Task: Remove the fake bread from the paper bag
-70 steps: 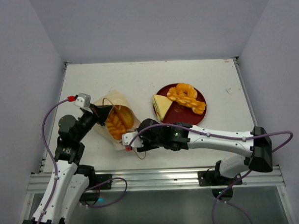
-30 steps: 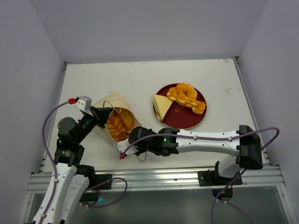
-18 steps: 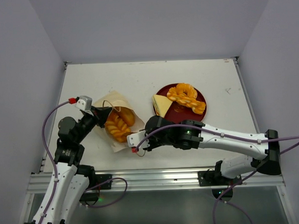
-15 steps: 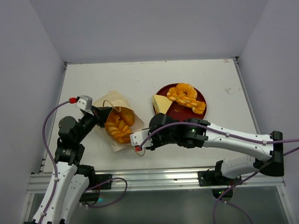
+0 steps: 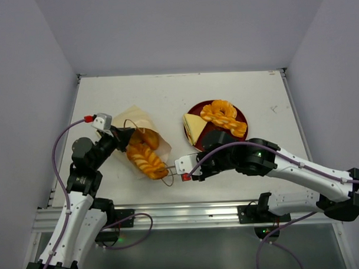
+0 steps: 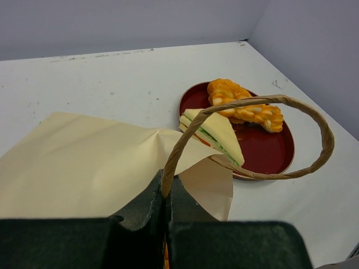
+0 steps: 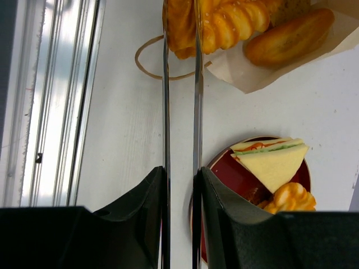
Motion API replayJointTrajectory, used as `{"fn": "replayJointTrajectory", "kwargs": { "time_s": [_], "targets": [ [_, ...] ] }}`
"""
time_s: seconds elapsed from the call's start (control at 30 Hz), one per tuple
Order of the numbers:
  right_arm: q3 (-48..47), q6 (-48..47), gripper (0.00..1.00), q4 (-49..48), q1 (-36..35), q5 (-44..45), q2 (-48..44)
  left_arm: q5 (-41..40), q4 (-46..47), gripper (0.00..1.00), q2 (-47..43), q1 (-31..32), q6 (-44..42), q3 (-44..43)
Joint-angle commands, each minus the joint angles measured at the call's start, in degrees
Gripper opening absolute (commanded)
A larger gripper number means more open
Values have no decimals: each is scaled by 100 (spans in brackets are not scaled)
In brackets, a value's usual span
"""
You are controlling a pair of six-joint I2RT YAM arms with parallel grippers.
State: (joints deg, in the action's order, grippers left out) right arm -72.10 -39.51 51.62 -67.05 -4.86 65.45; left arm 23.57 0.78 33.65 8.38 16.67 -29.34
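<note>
Right gripper [image 5: 164, 168] nips the braided loaf [image 5: 147, 160] between thin, narrowly set fingers; the loaf pokes from the paper bag [image 5: 130, 119] toward 5 o'clock. Left gripper [image 5: 122, 135] pinches the bag's 9 o'clock side.

Left wrist: left gripper [image 6: 167, 193] clamped tight on the loop handle [image 6: 263, 101], sandwich [image 6: 216, 131] on the red plate [image 6: 269, 154] at 1 o'clock.

Right wrist: right gripper [image 7: 181, 14] holds the braided loaf [image 7: 230, 22] at 12 o'clock, long roll [image 7: 289, 36] on the paper bag [image 7: 252, 75] at 2 o'clock.

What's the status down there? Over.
Left gripper pinching handle of paper bag. Right gripper clamped on braided loaf at bag mouth. Long roll in bag opening. Nothing blocking.
</note>
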Motion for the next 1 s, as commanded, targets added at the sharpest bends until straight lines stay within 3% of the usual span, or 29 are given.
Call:
{"fn": "replayJointTrajectory", "kwargs": {
  "time_s": [0.0, 0.57, 0.97],
  "targets": [
    [-235, -154, 0, -20, 34, -322, -278, -160, 133, 0, 10, 14, -102, -186],
    [-15, -259, 0, 349, 385, -700, -999, -713, -51, 0, 19, 14, -76, -362],
    [55, -295, 0, 648, 956, -929, -1956, -1969, -280, 0, 71, 14, -67, -581]
  ]
}}
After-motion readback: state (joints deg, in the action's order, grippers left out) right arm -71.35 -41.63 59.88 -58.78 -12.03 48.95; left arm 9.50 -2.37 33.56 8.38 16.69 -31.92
